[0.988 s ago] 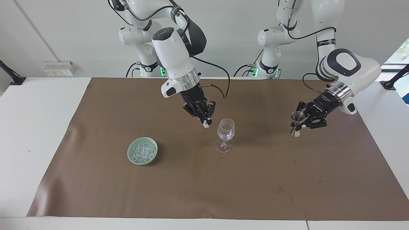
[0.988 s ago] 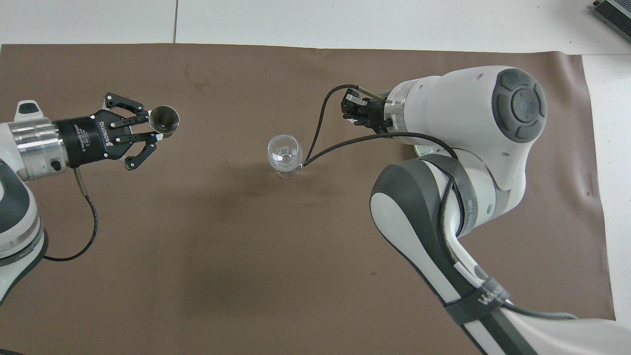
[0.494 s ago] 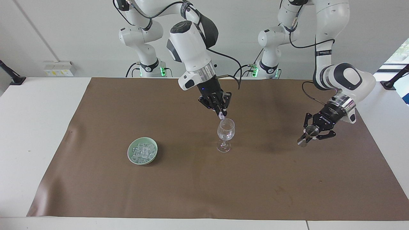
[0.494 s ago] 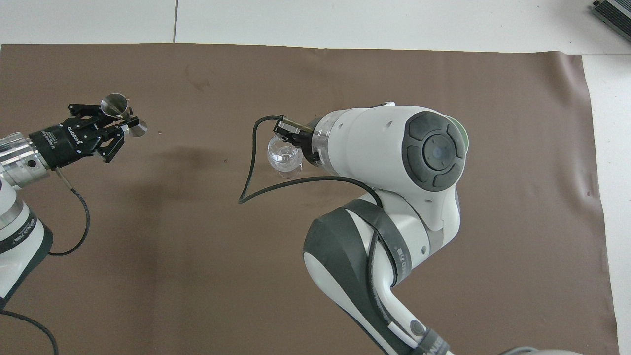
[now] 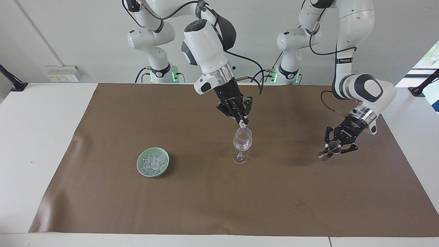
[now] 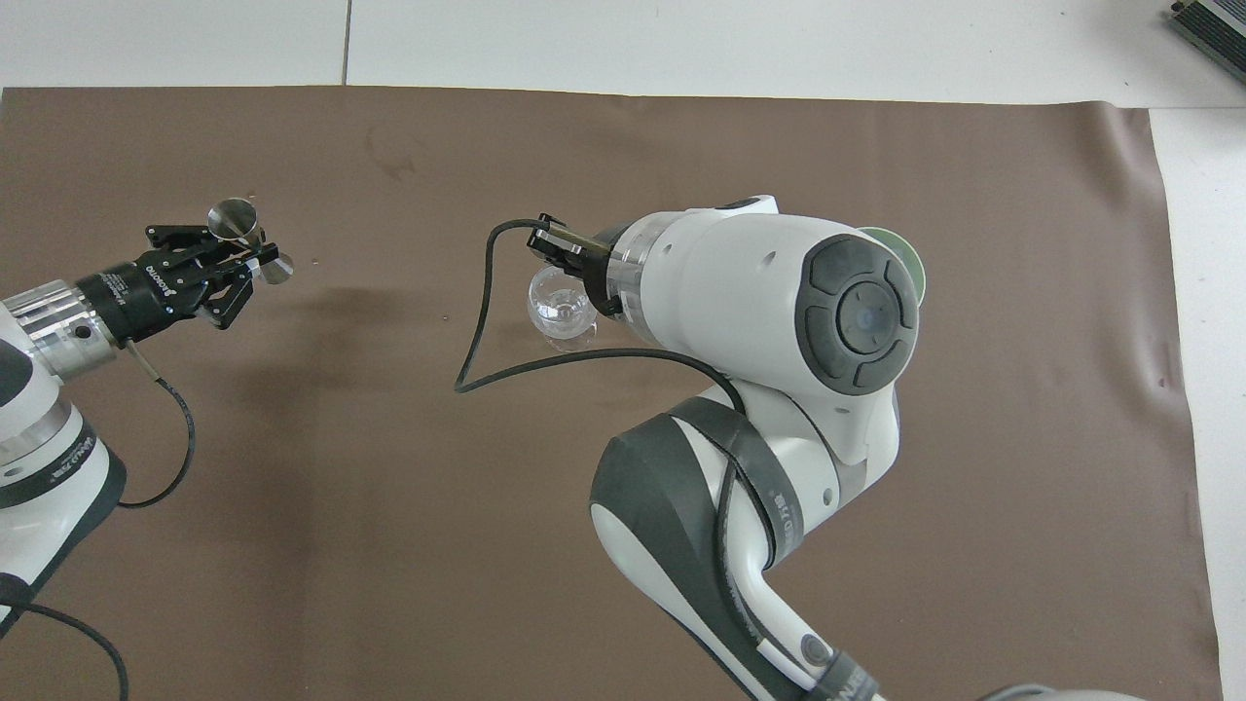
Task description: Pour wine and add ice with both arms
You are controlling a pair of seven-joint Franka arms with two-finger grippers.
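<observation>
The right gripper (image 5: 242, 123) is just above the rim of the wine glass (image 5: 242, 144), which stands upright in the middle of the brown mat (image 5: 219, 206). Its fingers pinch one small clear ice cube (image 5: 242, 125). More ice (image 5: 153, 163) sits heaped in a green bowl (image 5: 153, 171) toward the right arm's end of the table. The left gripper (image 5: 332, 148) is over the mat toward the left arm's end, and it squeezes the shiny steel cup (image 5: 330, 150), which is tipped on its side.
</observation>
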